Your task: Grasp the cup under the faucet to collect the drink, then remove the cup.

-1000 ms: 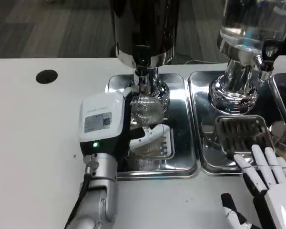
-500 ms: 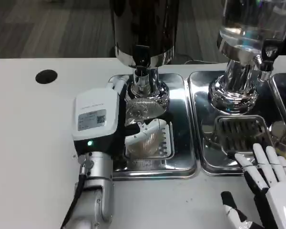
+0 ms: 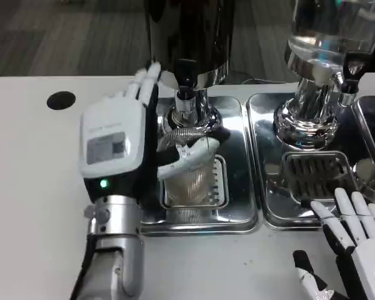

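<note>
A clear ribbed plastic cup (image 3: 189, 177) stands upright on the drip grate of the left steel tray (image 3: 240, 187), right below the faucet (image 3: 186, 78) of the dark dispenser (image 3: 187, 31). My left hand (image 3: 112, 144) is opening at the cup's left side. The thumb (image 3: 186, 156) lies across the cup's front, and the fingers (image 3: 147, 81) reach up past the faucet. The hand's white back is to the left of the cup. My right hand (image 3: 356, 244) rests at the table's front right with its fingers spread and nothing in it.
A second dispenser (image 3: 325, 37) with a clear tank stands to the right on its own steel tray (image 3: 269, 181) with a grate (image 3: 312, 172). A black round hole (image 3: 61, 100) sits in the white table at the far left.
My left hand has shifted left and risen, its fingers now pointing up beside the faucet. The cup has gone from tilted to upright under the faucet. The right hand has barely moved.
</note>
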Action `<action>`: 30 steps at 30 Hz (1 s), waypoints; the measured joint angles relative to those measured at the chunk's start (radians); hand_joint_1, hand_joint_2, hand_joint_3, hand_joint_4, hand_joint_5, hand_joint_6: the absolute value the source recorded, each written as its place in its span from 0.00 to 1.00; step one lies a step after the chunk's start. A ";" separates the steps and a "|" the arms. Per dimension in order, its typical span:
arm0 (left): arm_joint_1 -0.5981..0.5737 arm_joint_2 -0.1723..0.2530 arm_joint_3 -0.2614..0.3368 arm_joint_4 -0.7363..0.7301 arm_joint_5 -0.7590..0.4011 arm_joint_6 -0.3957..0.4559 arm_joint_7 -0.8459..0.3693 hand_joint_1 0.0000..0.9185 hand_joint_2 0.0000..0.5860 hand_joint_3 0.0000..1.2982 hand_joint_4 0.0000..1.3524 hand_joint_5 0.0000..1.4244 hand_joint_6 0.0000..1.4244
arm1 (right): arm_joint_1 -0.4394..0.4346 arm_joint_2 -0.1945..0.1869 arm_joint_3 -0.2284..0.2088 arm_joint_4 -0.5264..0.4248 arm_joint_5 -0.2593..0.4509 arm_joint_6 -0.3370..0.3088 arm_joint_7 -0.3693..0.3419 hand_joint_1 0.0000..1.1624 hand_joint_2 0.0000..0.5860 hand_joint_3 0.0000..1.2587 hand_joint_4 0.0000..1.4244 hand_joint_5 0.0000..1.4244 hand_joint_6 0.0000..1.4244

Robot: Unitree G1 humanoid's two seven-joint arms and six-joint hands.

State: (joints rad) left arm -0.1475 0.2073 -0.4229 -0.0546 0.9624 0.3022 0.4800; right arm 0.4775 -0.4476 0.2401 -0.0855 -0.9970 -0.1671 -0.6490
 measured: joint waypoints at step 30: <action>0.017 -0.011 0.023 -0.122 0.038 -0.052 -0.126 0.00 0.10 0.30 0.22 0.36 0.31 | 0.009 0.015 0.004 0.004 0.011 -0.027 -0.027 0.15 0.69 0.16 0.01 0.00 0.05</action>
State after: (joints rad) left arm -0.1303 0.1966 -0.4002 -0.1764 1.0002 0.2505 0.3536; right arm 0.4863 -0.4323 0.2441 -0.0815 -0.9860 -0.1937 -0.6755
